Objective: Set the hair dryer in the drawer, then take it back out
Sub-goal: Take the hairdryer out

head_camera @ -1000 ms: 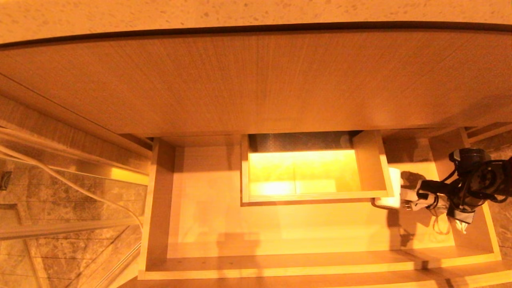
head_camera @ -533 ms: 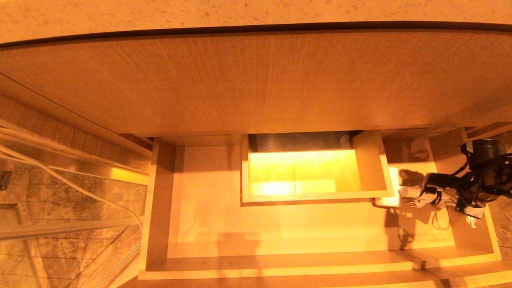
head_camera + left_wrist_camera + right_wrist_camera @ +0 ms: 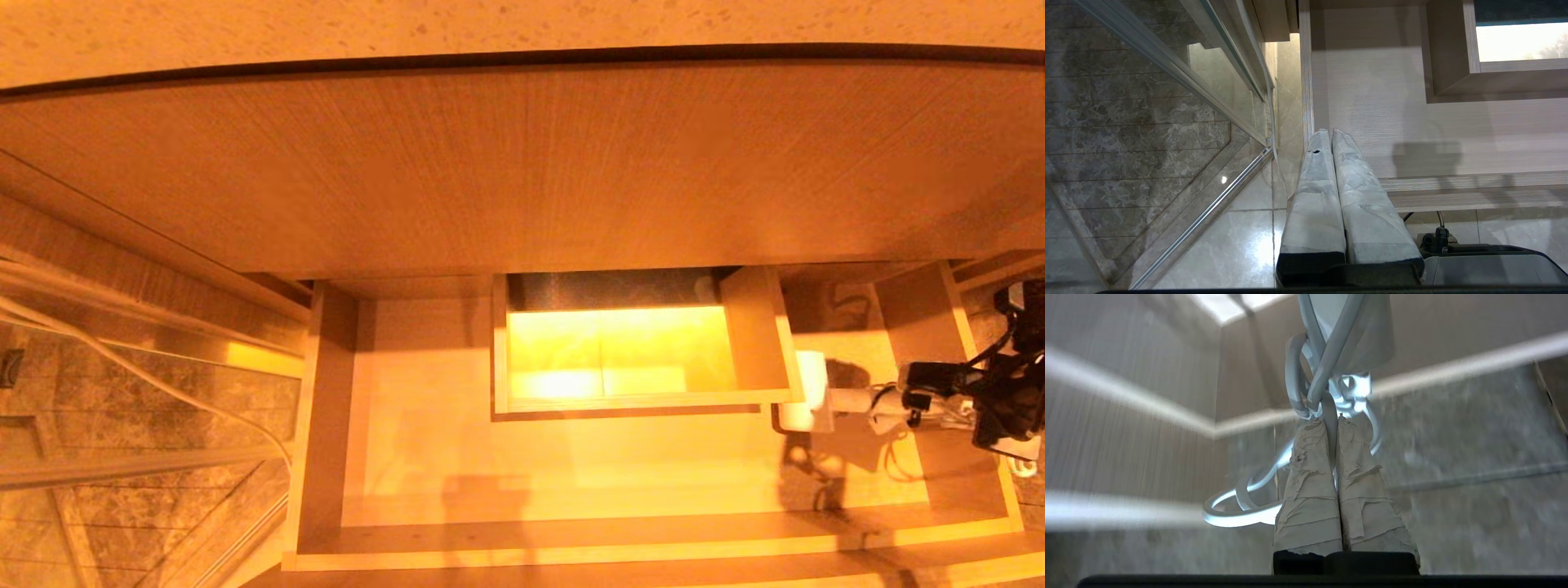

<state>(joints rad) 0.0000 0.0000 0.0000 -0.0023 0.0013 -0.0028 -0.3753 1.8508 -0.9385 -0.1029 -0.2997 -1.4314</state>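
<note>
The wide wood-grain drawer stands pulled open. The white hair dryer is inside its right part, against the boxed cut-out's side wall. My right gripper reaches in from the right and is shut on the dryer's white cord. In the right wrist view the taped fingertips pinch the cord just below the dryer body, and a cord loop hangs beside them. I cannot tell whether the dryer touches the drawer floor. My left gripper is shut and empty, parked by the drawer's left side.
A tall wood-grain panel rises behind the drawer under a speckled counter. A glass shower screen with a metal rail and marble tiles stand at the left. A white cable runs along that side.
My right arm has drawn back to the right. The hair dryer has shifted slightly right with it, its handle now showing clear of the cut-out wall.
</note>
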